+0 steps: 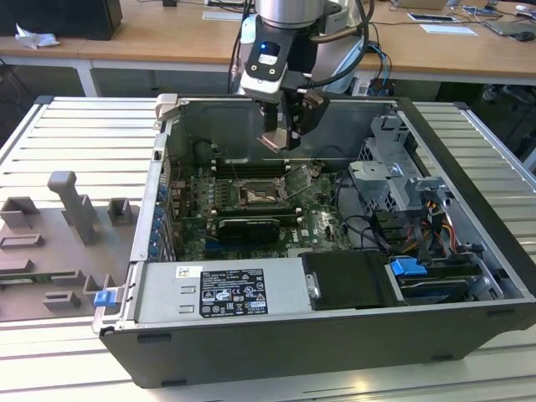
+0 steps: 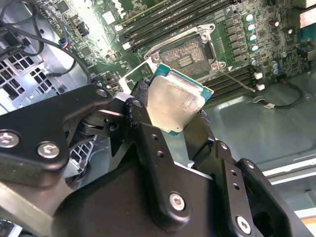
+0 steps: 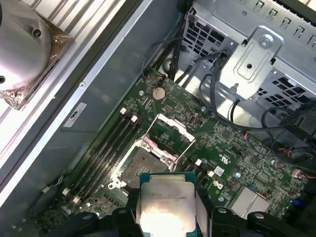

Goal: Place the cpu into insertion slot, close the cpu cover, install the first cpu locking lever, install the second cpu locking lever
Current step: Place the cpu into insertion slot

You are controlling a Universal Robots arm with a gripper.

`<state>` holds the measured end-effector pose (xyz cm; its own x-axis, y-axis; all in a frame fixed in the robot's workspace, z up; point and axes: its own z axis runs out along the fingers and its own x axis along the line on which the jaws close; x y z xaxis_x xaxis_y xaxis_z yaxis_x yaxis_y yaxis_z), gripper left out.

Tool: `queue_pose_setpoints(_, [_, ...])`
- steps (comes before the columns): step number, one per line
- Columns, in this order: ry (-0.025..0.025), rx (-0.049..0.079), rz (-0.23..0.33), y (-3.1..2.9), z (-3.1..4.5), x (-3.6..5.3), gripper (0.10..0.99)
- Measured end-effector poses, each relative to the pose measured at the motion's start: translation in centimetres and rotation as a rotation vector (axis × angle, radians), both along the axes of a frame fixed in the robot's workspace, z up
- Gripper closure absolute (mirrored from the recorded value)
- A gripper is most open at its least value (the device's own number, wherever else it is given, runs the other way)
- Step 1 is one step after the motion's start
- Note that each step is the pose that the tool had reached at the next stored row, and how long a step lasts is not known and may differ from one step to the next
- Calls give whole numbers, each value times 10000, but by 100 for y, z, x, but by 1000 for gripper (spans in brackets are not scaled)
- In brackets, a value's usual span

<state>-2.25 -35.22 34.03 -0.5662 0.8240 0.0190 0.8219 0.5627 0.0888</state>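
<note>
The black fingers (image 2: 139, 101) are clamped on two opposite edges of the cpu (image 2: 175, 103), so the gripper (image 1: 280, 138) holds the chip with its pale metal top turned toward both wrist cameras and a green edge showing around it. In the exterior view the chip hangs tilted above the motherboard (image 1: 318, 222), well clear of the insertion slot (image 3: 142, 164), whose dark contact field lies exposed. The first wrist view shows the cpu cover (image 3: 170, 133) standing open on its hinge just beside the socket; in the second wrist view the chip hides most of that cover. The exterior view takes in the open computer case (image 1: 335, 352) lying on a slatted metal table (image 1: 67, 126), with a power supply (image 1: 222, 289) and a drive cage (image 1: 394, 167) inside it. The arm is cut off at that picture's top edge.
</note>
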Motion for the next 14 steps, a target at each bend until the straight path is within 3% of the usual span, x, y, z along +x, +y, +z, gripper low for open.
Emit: queue_pose_setpoints(14, [0, 1, -693, 0, -72, 0, 553])
